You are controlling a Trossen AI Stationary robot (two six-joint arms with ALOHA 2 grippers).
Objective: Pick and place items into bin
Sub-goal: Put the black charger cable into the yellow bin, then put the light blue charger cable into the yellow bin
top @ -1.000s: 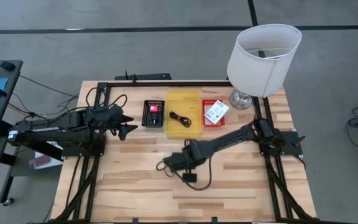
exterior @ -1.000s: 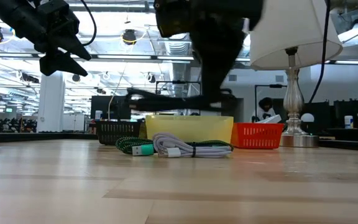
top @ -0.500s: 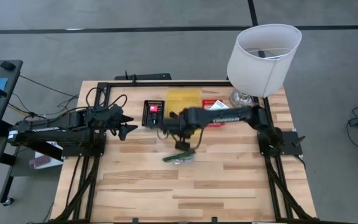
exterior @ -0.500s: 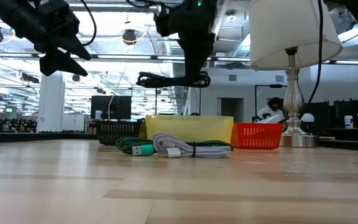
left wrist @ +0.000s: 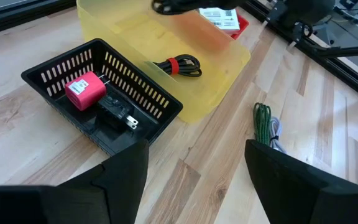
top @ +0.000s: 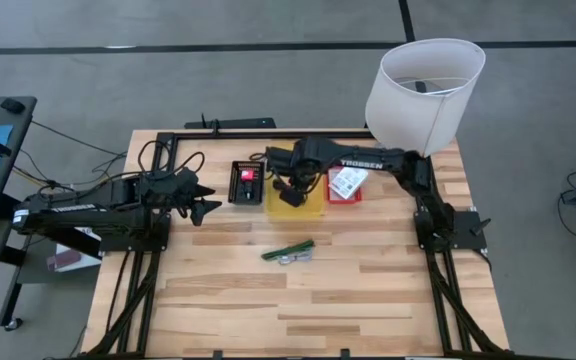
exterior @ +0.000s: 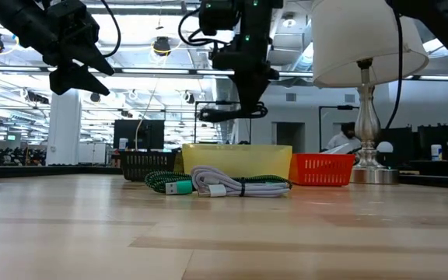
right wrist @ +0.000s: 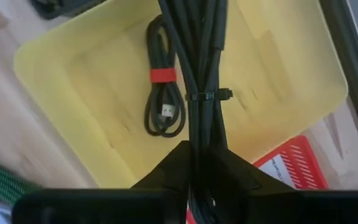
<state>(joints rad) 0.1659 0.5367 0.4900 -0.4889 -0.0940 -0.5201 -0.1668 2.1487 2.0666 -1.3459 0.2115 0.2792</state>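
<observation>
Right arm has swung from the desk's front middle to above the yellow bin (top: 309, 158), carrying a bundled black cable (exterior: 232, 113) up off the desk.

High view: right tool (top: 290, 189) is hovering over the yellow bin, between the black basket (top: 234, 187) and the red basket (top: 351, 196). Left tool (top: 204, 203) is waiting beside the black basket, fingers spread, empty. Green-and-white cord bundle (top: 288, 251) is lying alone on the desk (top: 368, 290) in front of the bin, long axis running across the desk, roughly midway between the arms.

Low view: black cable is hanging crosswise under the right tool (exterior: 249, 95), well clear above the bin rim. Green-and-white cord is sitting on the desk just in front of the bin.

Left wrist view: pink-red block (left wrist: 84, 91) and a black plug (left wrist: 115, 112) are sitting in the black basket; another black cable with a red tie (left wrist: 178, 65) is already lying in the yellow bin; white labelled packet (left wrist: 220, 17) is in the red basket.

Right wrist view: right tool fingers (right wrist: 166, 169) are pinched nearly together on the black cable, which is running straight away from the wrist, directly above the bin floor and parallel to the red-tied cable.

Judgement: drop is lined up; cable's long axis fits the bin's length, so releasing should land it inside. Green cord is next.
</observation>
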